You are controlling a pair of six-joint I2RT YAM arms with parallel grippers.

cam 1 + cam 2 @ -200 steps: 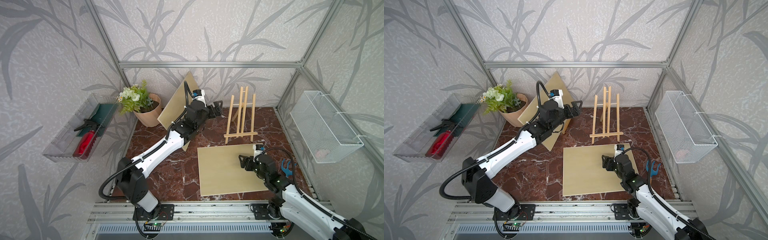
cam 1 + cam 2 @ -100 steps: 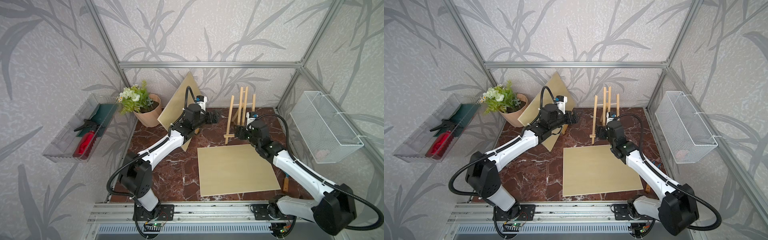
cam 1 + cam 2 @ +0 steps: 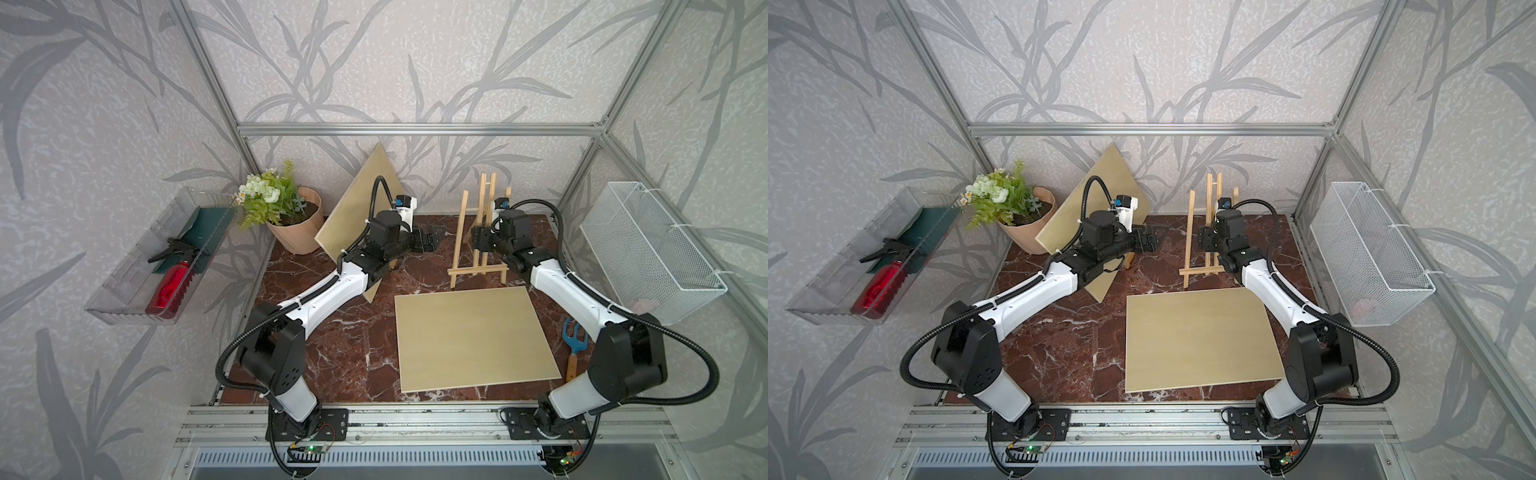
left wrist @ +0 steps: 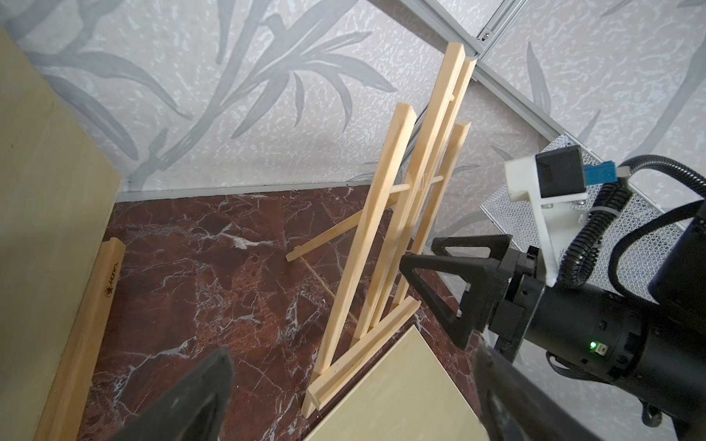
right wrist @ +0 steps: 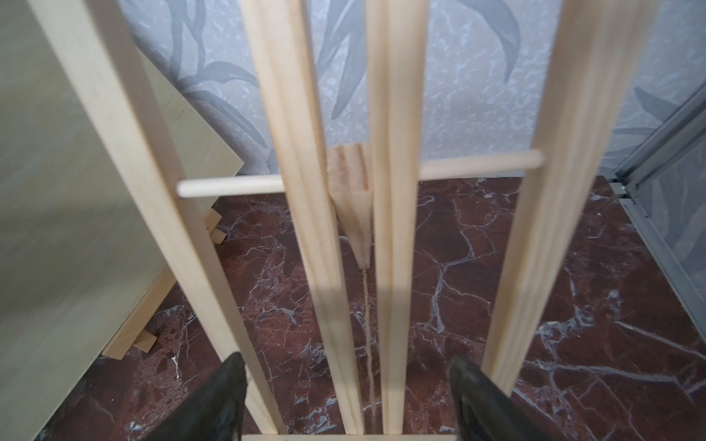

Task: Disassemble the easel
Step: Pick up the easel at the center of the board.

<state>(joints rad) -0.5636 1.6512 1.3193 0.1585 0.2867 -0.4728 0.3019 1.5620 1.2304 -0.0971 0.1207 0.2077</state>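
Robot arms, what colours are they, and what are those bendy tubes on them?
Both the left arm and right arm have white shells with black joints. A black ribbed hose loops along each one. Each wrist carries a white camera bracket with a blue plug. The right gripper is black, with fingers shaped like hollow triangles, and a green light glows behind it.

The left arm (image 3: 332,289) and right arm (image 3: 569,291) both reach forward and inward from their bases, forearms sloping low. The left claw (image 3: 430,246) and right claw (image 3: 478,243) point toward each other, apart. Each has its jaws spread wide and grips nothing.
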